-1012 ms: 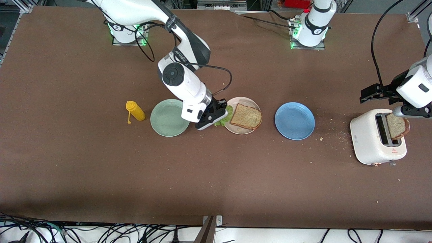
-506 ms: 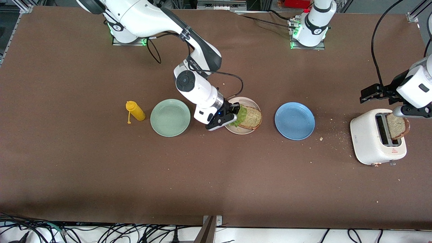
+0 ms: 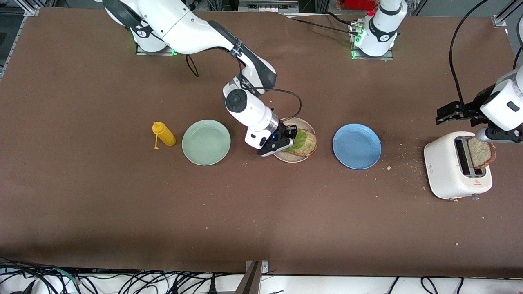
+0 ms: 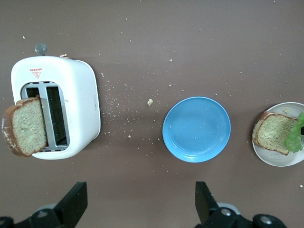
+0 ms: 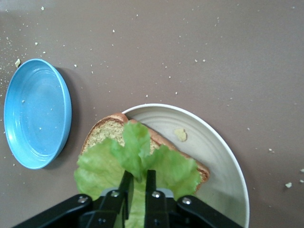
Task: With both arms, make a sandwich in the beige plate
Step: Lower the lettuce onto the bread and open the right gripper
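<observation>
My right claw (image 5: 137, 186), pinching the lettuce (image 5: 135, 159), should release it centred on the bread (image 5: 110, 131) (left claw (image 4: 137, 206) waits wide).

We see a brown tabletop (image 3: 261, 212) strewn with pale crumbs; black cables (image 3: 122, 281) tangle along its edge at 6 o'clock, metal framing (image 3: 500, 18) at 1 o'clock.
</observation>
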`<state>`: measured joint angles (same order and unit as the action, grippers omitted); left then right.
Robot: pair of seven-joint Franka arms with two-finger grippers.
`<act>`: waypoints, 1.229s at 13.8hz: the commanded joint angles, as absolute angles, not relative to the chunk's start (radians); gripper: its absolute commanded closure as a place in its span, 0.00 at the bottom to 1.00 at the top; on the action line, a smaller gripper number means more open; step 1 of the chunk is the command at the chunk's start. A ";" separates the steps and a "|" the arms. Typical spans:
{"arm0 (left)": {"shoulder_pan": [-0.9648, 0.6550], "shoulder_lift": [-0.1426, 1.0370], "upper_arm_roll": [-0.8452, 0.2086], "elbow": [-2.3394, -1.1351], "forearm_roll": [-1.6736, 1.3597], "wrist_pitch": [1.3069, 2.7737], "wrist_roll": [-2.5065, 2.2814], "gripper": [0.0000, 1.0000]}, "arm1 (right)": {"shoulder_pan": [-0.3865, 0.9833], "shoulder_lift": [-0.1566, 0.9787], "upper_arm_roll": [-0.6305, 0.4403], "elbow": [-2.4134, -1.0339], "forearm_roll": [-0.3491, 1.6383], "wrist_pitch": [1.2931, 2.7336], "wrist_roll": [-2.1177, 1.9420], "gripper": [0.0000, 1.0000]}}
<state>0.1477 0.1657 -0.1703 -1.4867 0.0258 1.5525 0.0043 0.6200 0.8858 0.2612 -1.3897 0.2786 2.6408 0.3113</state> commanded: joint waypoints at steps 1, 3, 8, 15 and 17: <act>0.150 0.176 -0.172 -1.460 0.017 1.539 0.006 0.00 | 0.629 0.911 0.270 -1.348 0.299 2.648 0.318 0.00; 0.150 0.176 -0.172 -1.460 0.017 1.539 0.006 0.00 | 0.629 0.911 0.270 -1.347 0.301 2.646 0.311 0.00; 0.150 0.176 -0.172 -1.460 0.015 1.537 0.008 0.00 | 0.591 0.847 0.270 -1.348 0.299 2.579 0.307 0.00; 0.150 0.176 -0.172 -1.462 0.015 1.537 0.006 0.00 | 0.367 0.585 0.270 -1.529 0.287 2.136 0.296 0.00; 0.152 0.175 -0.172 -1.462 0.012 1.536 0.006 0.00 | 0.303 0.517 0.268 -1.584 0.263 2.053 0.226 0.00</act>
